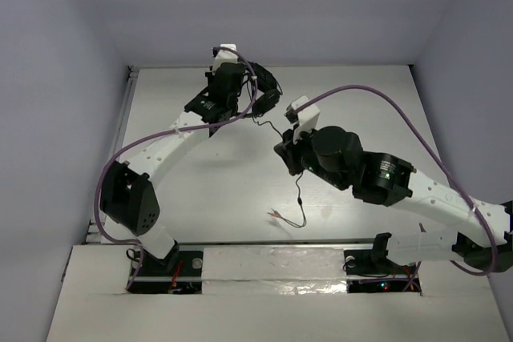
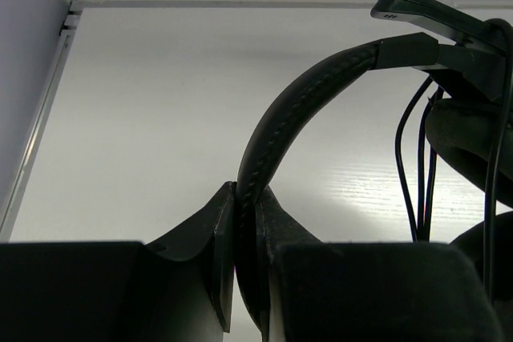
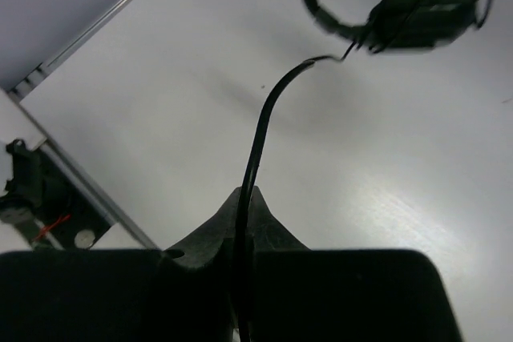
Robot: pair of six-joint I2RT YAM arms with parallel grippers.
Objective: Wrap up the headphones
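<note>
Left wrist view is showing the left hand clamping the headphones by their headband (earcups off to the right), while the right hand is pinching the cable.

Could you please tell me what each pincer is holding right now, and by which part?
The left pincer is shut on the headband of the headphones; the right pincer is shut on their thin cable, partway along it.

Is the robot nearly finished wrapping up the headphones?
Not yet. Some turns already seem to cross the earcups. The left fingers pinch the headband, and the right fingers pinch the cable. The tail down to the plug trails loose, unwrapped.
</note>
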